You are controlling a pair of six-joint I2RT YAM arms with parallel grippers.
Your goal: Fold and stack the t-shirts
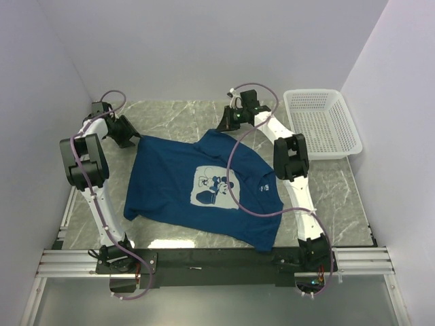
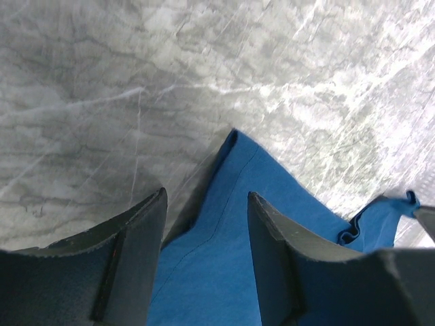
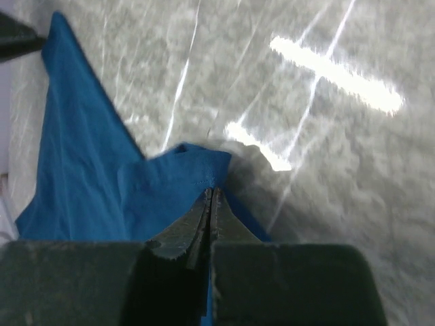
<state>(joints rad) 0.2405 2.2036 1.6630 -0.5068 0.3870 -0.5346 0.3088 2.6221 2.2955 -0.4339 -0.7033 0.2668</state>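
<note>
From above, the dark blue cotton t-shirt (image 1: 170,183) lies spread, chest up, over the middle of the grey veined marble counter (image 1: 326,190). One sleeve reaches the near edge, and soft wrinkles run through it. A white square cartoon print (image 1: 214,187) sits on its chest. The left gripper (image 1: 129,136) is at the shirt's corner nearest the counter's far left corner, and the right gripper (image 1: 228,122) is at the shirt's far edge. A white plastic mesh basket (image 1: 319,122), rectangular with a gridded wall, stands at the far right corner.

In the left wrist view, the dark wedge-shaped fingers (image 2: 129,258) stand wide apart, with a pointed corner of the blue cloth (image 2: 272,197) reaching out between them over the polished stone (image 2: 136,81).

In the right wrist view, the fingers (image 3: 183,234) are pressed together, pinching a stitched, folded edge of the fabric (image 3: 81,163). The cloth rises to a small peak at the tips, above the glossy, light-streaked marble (image 3: 326,176).
</note>
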